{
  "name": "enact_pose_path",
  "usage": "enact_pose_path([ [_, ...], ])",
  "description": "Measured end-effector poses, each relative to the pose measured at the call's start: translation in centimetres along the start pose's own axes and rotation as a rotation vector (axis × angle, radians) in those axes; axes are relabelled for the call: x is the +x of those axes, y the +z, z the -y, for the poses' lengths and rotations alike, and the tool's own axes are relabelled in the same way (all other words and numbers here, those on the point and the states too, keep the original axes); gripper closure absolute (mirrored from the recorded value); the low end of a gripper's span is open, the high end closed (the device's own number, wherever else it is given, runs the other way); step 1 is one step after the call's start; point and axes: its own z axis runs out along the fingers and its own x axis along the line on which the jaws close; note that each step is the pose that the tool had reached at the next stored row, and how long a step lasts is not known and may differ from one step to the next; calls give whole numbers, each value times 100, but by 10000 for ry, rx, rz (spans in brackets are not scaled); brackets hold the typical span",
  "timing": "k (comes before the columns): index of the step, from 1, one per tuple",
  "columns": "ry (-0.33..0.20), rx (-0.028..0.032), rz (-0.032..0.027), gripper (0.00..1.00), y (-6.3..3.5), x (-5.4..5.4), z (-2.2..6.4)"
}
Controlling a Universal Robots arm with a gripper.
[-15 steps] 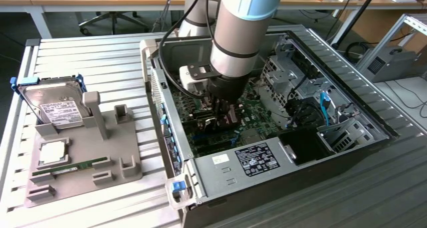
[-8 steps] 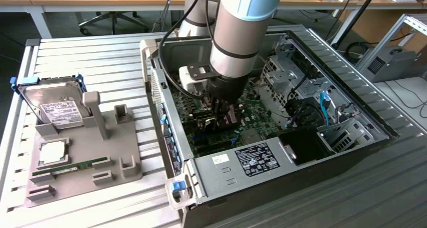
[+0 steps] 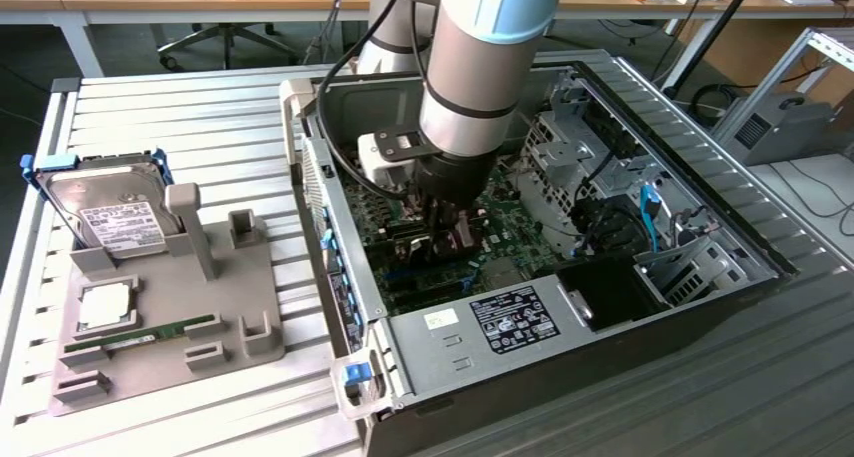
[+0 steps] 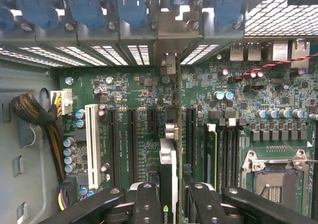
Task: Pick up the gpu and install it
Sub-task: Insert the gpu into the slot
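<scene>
We are holding the gpu (image 4: 169, 184) edge-on between our fingers (image 4: 145, 204), pinching it inside the open case (image 3: 667, 127); its long axis is running toward 12 o'clock, bracket end nearing the rear slot openings above the motherboard (image 4: 134, 100).

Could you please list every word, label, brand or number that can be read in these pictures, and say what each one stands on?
"NVIDIA", partly cut off: on the gpu, edge-on between the pincer fingers.
White label on the hard drive: print too small to read.
Black label on the computer case: too small to read.
White lettering on the motherboard, beside its slots: too blurred to read.
</scene>
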Motion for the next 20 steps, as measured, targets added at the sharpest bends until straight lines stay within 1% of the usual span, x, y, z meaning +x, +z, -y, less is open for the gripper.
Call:
enact_pose_path([
  [20, -1, 2, -1, 72, 31, 1, -15],
])
